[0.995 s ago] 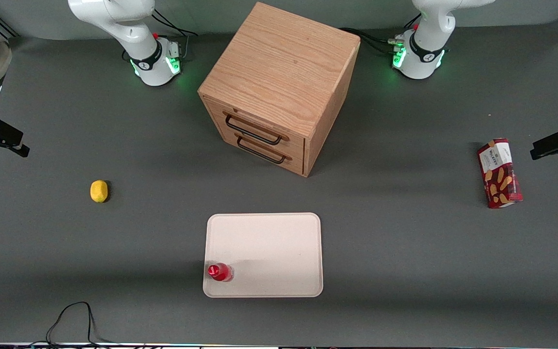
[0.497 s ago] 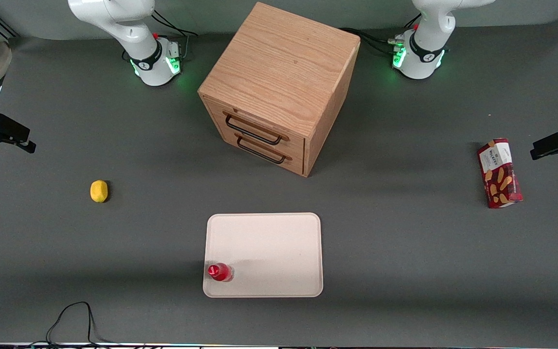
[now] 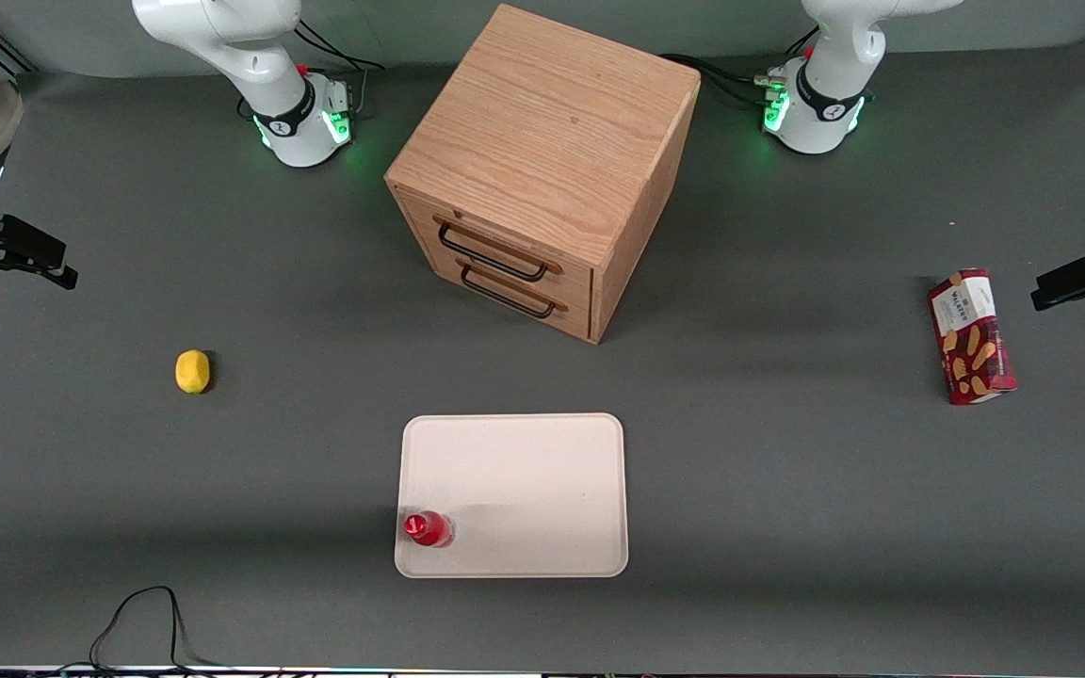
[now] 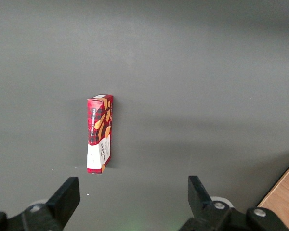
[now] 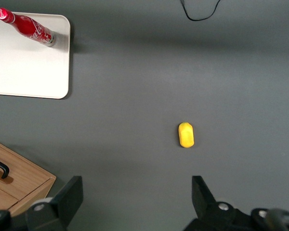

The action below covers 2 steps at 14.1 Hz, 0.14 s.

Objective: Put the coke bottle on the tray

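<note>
The coke bottle (image 3: 428, 528), red with a red cap, stands upright on the cream-white tray (image 3: 524, 490), in the tray's corner nearest the front camera on the working arm's side. The right wrist view shows the same bottle (image 5: 26, 28) standing on the tray (image 5: 24, 67). My gripper (image 3: 24, 268) hovers at the working arm's end of the table, well away from the tray and farther from the front camera than the lemon. It (image 5: 137, 190) is open, with only bare table between its fingers.
A yellow lemon (image 3: 192, 371) lies on the table between the gripper and the tray. A wooden two-drawer cabinet (image 3: 542, 160) stands mid-table. A red snack box (image 3: 971, 336) lies toward the parked arm's end. A black cable (image 3: 137, 621) loops at the table's front edge.
My gripper has drifted a little inward over the table and slightly farther from the front camera. The bottle, tray and lemon have not moved.
</note>
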Motion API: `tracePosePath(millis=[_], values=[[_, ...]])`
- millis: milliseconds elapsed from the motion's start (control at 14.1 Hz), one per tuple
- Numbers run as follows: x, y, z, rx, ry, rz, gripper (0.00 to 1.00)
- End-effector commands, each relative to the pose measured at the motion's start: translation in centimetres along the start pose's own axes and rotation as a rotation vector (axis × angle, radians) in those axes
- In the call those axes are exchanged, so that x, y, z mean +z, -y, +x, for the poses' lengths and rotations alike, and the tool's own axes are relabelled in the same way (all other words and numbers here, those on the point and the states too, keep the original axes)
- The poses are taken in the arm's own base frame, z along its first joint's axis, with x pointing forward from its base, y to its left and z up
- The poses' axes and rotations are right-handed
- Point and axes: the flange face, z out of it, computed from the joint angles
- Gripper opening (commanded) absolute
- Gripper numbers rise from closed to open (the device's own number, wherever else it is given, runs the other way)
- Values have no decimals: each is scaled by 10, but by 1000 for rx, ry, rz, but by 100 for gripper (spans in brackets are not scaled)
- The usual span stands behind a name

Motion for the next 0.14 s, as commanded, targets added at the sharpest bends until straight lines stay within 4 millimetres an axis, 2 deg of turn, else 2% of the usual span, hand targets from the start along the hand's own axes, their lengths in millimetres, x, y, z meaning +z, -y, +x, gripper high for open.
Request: tracePosePath(millis=[0,71], values=[[-8,1,-9,-22,-4,-14,100],[-9,1,-9,-23,-5,-15,100]])
